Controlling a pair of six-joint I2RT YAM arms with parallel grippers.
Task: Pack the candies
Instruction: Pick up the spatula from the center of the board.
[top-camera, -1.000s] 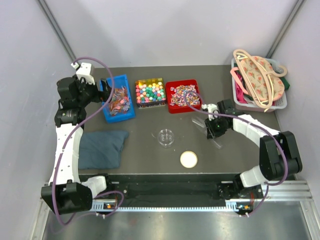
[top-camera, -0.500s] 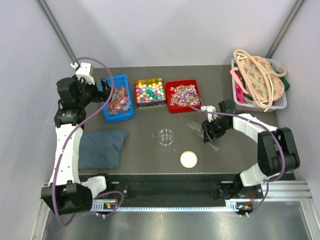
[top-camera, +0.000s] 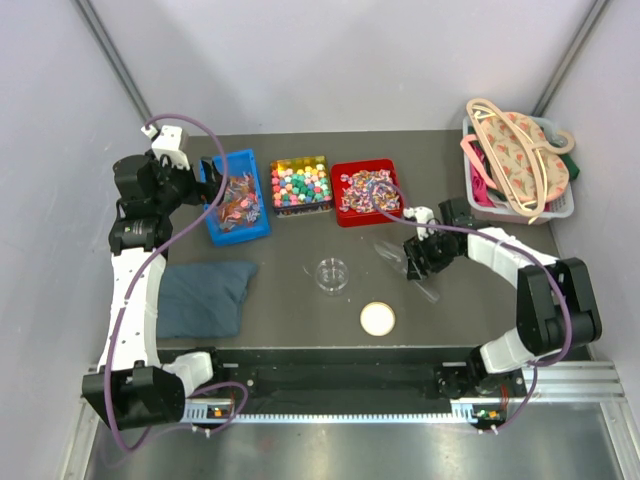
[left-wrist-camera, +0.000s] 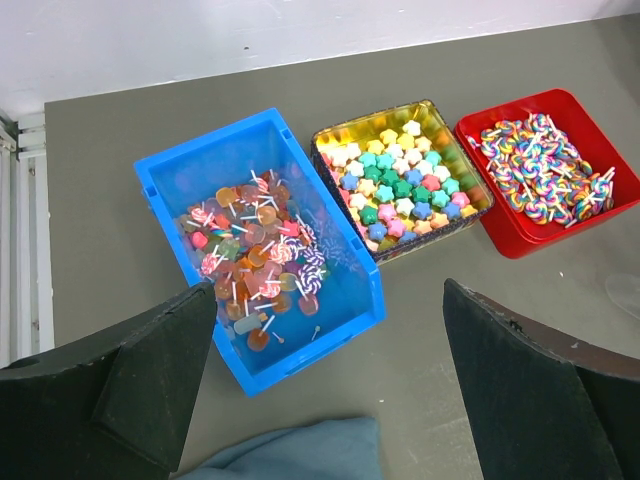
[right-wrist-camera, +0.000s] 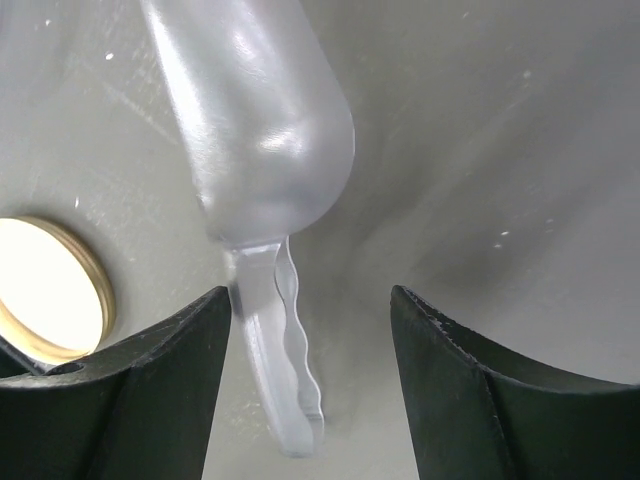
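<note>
The candies lie in three containers at the back: lollipops in a blue bin, bright multicoloured pieces in a middle tray, and swirl lollipops in a red tray. My left gripper is open and empty, held above the left side of the blue bin. My right gripper is open, low over the table. The handle of a clear plastic scoop lies between its fingers, closer to the left one.
A small clear round dish stands mid-table, with a round cream lid in front of it. A blue-grey cloth pouch lies front left. A basket with hangers stands back right.
My right gripper has moved a little to the left and now stands over the scoop's handle. The left arm has not moved.
</note>
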